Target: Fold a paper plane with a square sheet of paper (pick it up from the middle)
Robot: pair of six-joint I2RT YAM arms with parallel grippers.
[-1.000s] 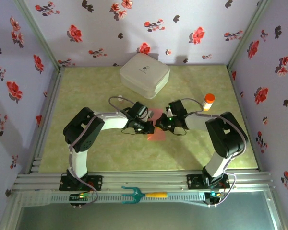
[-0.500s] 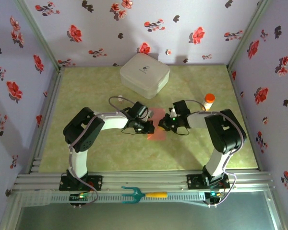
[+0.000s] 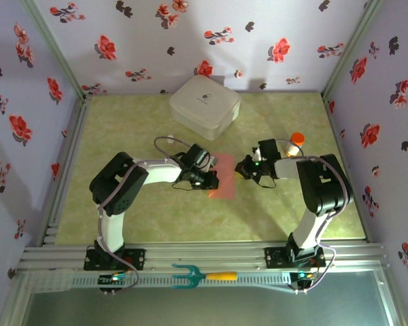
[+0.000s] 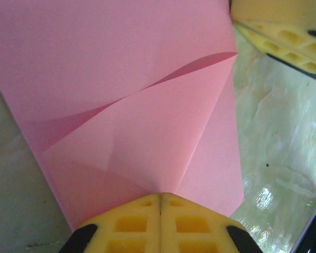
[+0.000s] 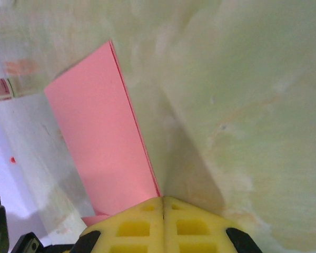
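The pink square sheet of paper [image 3: 224, 178] lies on the green table between my two grippers, partly folded. In the left wrist view a slanted flap [image 4: 147, 137] lies over the sheet. My left gripper [image 3: 209, 180] [image 4: 160, 196] is shut, its tips pressed on the sheet's left part. My right gripper [image 3: 243, 168] [image 5: 162, 198] is also shut and empty, low over the table at the sheet's right folded edge [image 5: 134, 121]. Whether it touches that edge I cannot tell. A paper plane is out of view.
A white rounded box [image 3: 204, 105] stands at the back centre. An orange-capped bottle [image 3: 296, 143] is just behind the right wrist. A teal fork-like tool with a yellow handle [image 3: 200, 275] lies on the front rail. Flowered walls close in three sides.
My right gripper has slid to the right, off the pink sheet and toward the bottle. The left gripper and the sheet have stayed put.
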